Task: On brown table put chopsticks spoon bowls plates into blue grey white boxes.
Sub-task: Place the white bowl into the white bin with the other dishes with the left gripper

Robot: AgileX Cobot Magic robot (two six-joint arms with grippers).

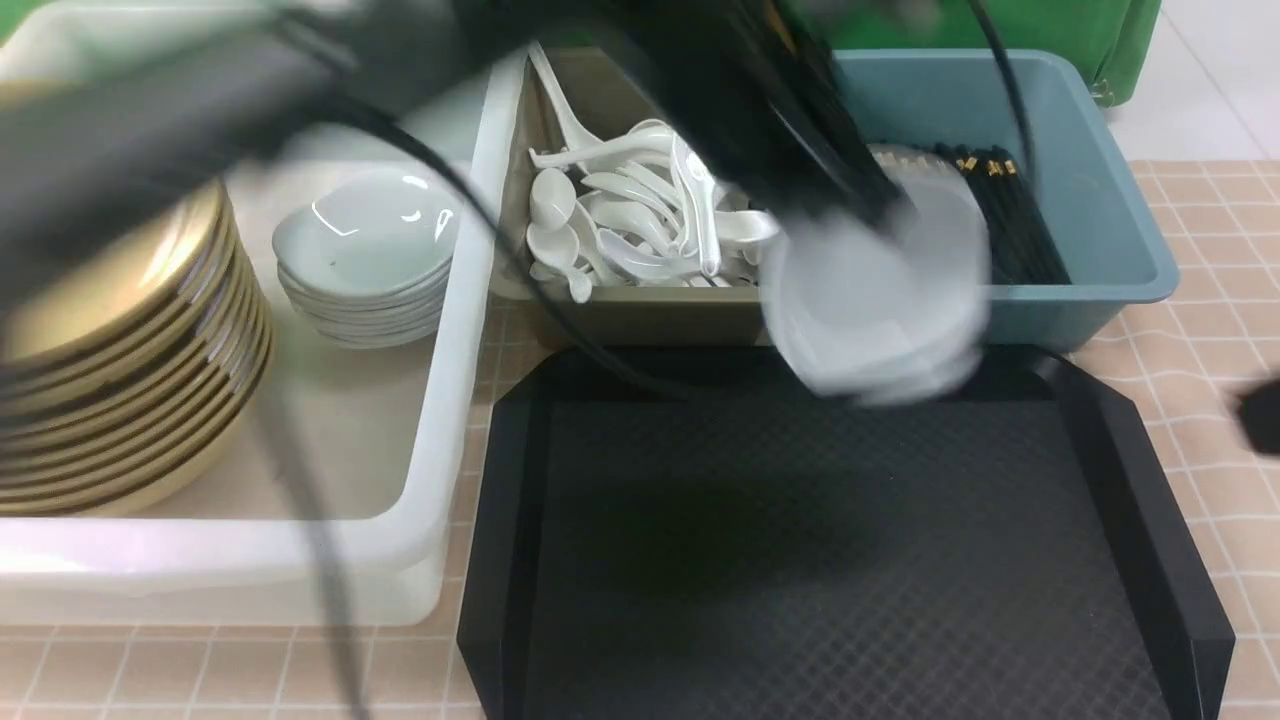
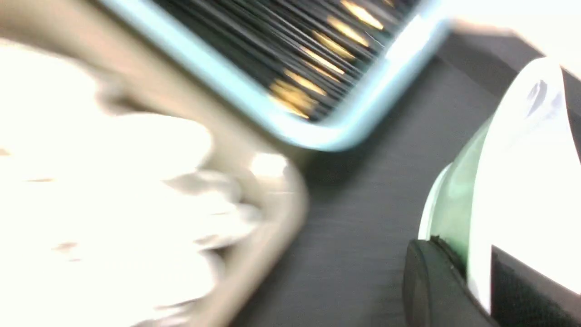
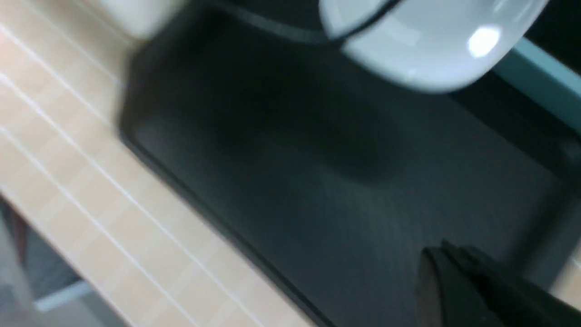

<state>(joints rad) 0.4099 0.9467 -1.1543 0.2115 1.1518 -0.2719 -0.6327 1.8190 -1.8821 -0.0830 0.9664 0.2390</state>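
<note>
My left arm reaches across from the back left, and its gripper point(image 1: 880, 215) is shut on a small white bowl point(image 1: 880, 300). It holds the bowl in the air over the black tray's far edge, in front of the grey and blue bins. All of this is blurred by motion. In the left wrist view the bowl point(image 2: 513, 181) stands on edge between the fingers point(image 2: 431, 281). The right wrist view shows the bowl over the tray. My right gripper point(image 1: 1262, 415) is at the far right over the table, with its fingers point(image 3: 445, 272) together and empty.
The white tub point(image 1: 450, 380) holds stacked yellow plates point(image 1: 120, 350) and white bowls point(image 1: 365, 255). The grey bin point(image 1: 640, 315) holds several spoons point(image 1: 640, 220). The blue bin point(image 1: 1100, 180) holds chopsticks point(image 1: 1010, 220). A black tray point(image 1: 820, 560) lies on the tiled table point(image 1: 1210, 300).
</note>
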